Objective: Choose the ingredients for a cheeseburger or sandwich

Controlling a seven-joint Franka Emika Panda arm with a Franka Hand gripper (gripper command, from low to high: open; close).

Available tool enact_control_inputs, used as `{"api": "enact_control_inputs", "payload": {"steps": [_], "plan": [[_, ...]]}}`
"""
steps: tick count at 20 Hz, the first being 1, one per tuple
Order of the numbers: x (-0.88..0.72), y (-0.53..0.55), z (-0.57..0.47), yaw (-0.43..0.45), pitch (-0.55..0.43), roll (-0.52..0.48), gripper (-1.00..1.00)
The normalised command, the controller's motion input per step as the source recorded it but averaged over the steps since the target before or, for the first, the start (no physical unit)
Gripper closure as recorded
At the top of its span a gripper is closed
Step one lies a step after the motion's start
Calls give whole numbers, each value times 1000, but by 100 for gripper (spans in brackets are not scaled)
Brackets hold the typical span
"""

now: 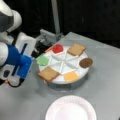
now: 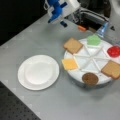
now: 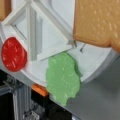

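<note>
The ingredients lie spread around a round white divided tray [image 1: 60, 80]: two toast squares [image 1: 48, 74] [image 1: 76, 49], green lettuce [image 1: 43, 60], a red tomato slice [image 1: 57, 48], a dark patty [image 1: 86, 62] and orange cheese [image 1: 71, 76]. All of them also show in a front view, among them the toast [image 2: 72, 45], lettuce [image 2: 94, 40] and cheese [image 2: 69, 64]. My blue and white gripper [image 1: 23, 66] [image 2: 60, 20] hovers beside the tray, just off the lettuce side, holding nothing that shows. The wrist view looks down on the lettuce [image 3: 63, 77], tomato [image 3: 13, 53] and a toast [image 3: 97, 22]. No sandwich is in view.
A bare white round plate [image 1: 70, 110] [image 2: 38, 72] sits on the grey table in front of the tray. Metal framing and an orange part [image 2: 81, 28] stand at the table edge behind the tray, near the gripper.
</note>
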Motion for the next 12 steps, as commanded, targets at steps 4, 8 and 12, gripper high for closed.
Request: {"api": "enact_control_inputs", "payload": {"steps": [4, 8, 12], "plan": [[218, -307, -158, 193, -40, 519, -100], [349, -316, -140, 179, -2, 475, -100], [434, -367, -123, 221, 10, 422, -100]]}}
